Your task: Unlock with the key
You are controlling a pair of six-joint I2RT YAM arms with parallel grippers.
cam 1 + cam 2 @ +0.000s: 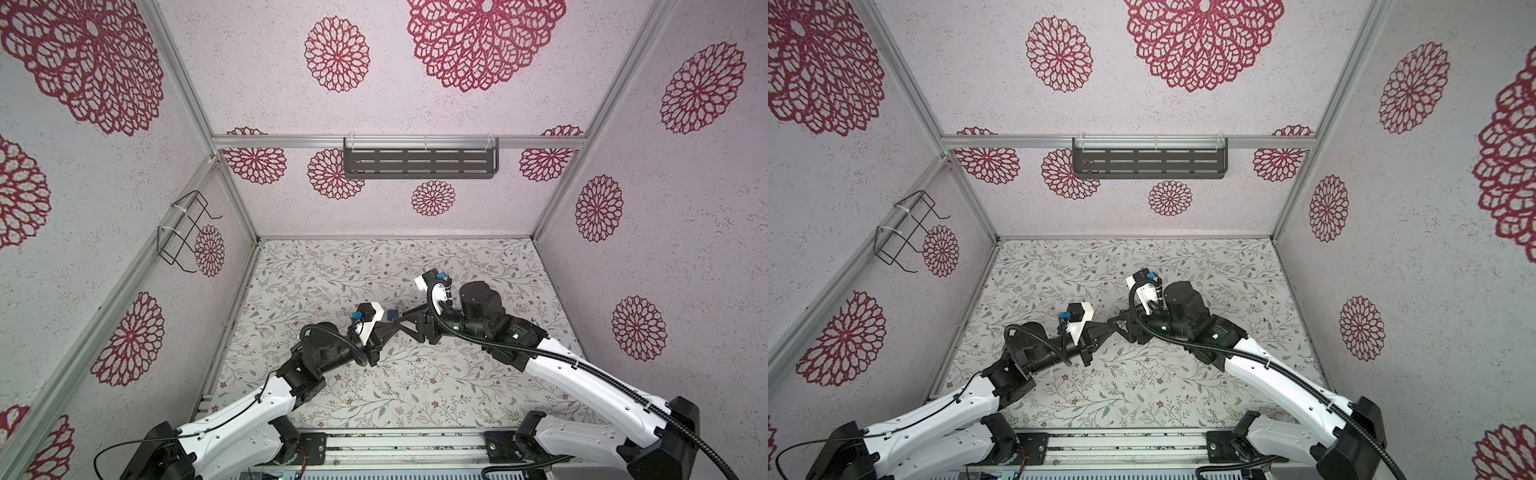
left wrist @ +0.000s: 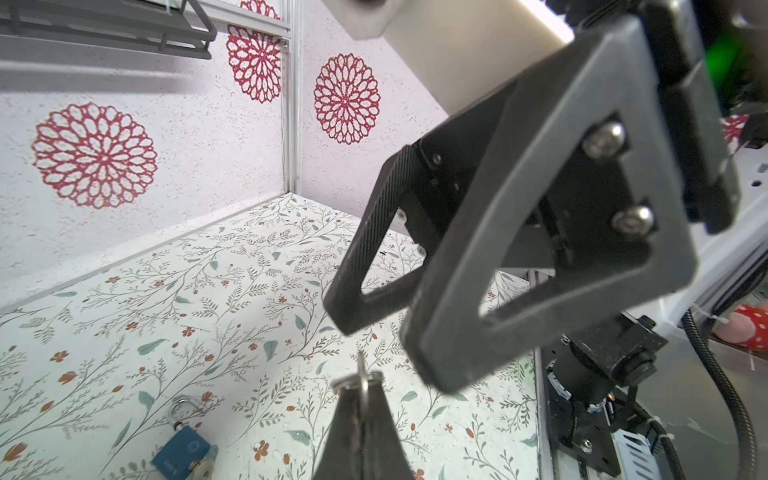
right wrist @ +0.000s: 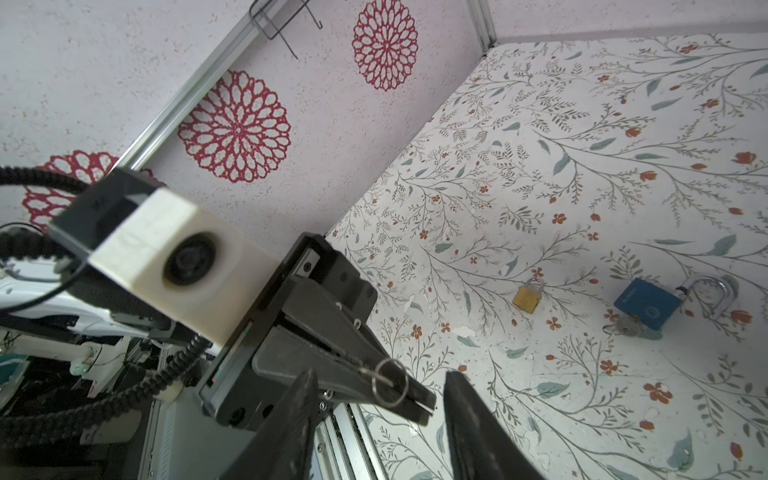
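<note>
My left gripper is shut on a small silver key with a wire ring, pinched edge-on at the fingertips, above the floral table. In the right wrist view the same key's ring hangs at the left gripper's tip. My right gripper is open, its two fingers standing either side of that tip without touching the key. A blue padlock lies on the table with another key at its base. It also shows in the left wrist view and as a blue patch between the grippers in a top view.
A small brass padlock lies on the table near the blue one. A grey slotted shelf hangs on the back wall and a wire basket on the left wall. Both arms meet over the table's middle.
</note>
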